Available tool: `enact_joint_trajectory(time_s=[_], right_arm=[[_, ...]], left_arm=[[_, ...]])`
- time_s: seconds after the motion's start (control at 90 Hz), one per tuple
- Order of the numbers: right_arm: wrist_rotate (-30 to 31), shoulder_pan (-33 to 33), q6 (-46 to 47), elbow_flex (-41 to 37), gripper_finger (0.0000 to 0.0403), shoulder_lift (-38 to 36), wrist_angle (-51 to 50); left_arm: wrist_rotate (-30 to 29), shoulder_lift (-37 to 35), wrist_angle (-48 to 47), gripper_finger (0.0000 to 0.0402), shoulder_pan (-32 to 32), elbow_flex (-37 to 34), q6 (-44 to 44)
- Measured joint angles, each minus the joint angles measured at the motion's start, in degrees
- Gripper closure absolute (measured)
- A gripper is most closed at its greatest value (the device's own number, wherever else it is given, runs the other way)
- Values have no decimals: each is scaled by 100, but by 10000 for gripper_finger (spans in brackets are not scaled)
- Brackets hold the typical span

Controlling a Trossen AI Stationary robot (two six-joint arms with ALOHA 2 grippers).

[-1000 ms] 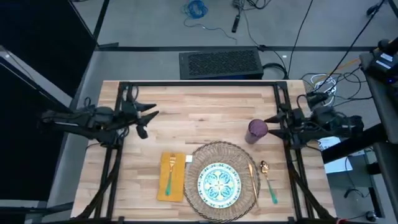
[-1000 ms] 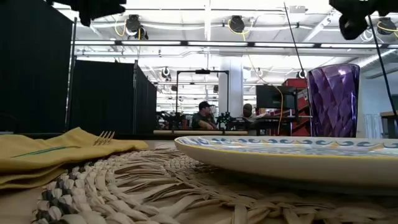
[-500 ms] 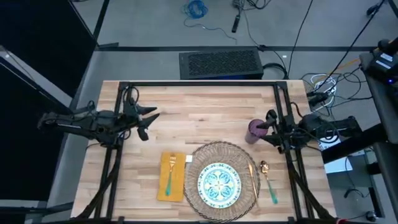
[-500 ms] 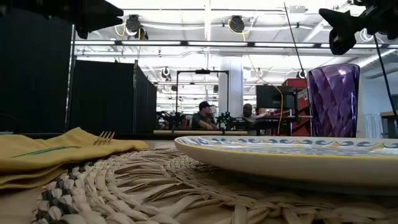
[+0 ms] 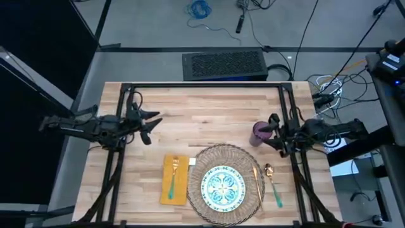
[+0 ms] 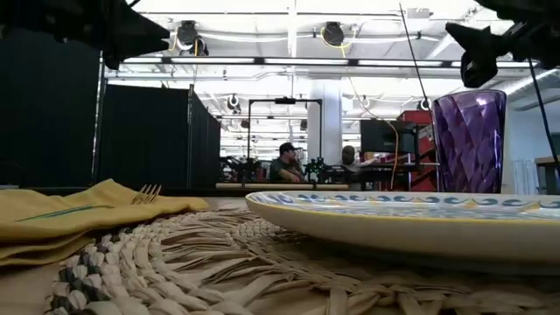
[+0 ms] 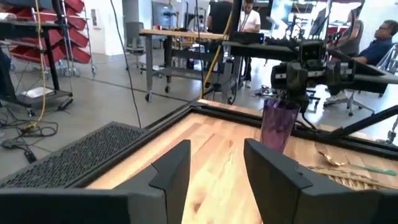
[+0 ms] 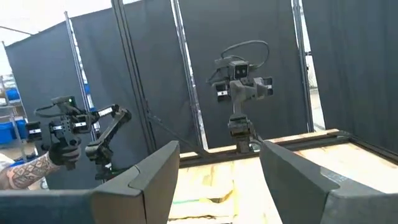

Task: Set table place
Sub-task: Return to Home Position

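Observation:
The place is laid at the table's (image 5: 209, 107) near middle. A blue-green plate (image 5: 223, 188) lies on a round wicker placemat (image 5: 224, 155). Left of it a yellow napkin (image 5: 179, 190) carries a green-handled fork (image 5: 173, 178). To the right lie a slim knife (image 5: 258, 180) and a green-handled spoon (image 5: 273, 185). A purple cup (image 5: 259, 134) stands upright past the mat's far right. My right gripper (image 5: 276, 132) hovers open just right of the cup's rim and above it (image 6: 477, 57), apart from it. My left gripper (image 5: 152, 126) hangs open over the far left.
Black frame rails run along the table's left (image 5: 120, 145) and right (image 5: 296, 171) sides and its far edge. A dark grille box (image 5: 224, 63) sits beyond the far edge. Bare wood lies between the two grippers. People sit far off in the room (image 6: 284, 162).
My right gripper has sunk a little toward the cup's rim, staying at the cup's right side, and has rolled about its own axis. My left gripper has also sunk slightly over the far left. The cup and the place setting have not moved.

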Motion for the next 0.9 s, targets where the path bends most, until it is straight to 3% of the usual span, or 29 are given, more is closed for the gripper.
enact_joint_trajectory(time_s=[0.278,0.9], right_arm=[[-14,0,123,-132,193,4,147],[-162,322,462,-123,193,4,-944]], left_arm=[[-2,-2,419,265,0,-385,-106],[147,0,424,265,0,-500,-146]])
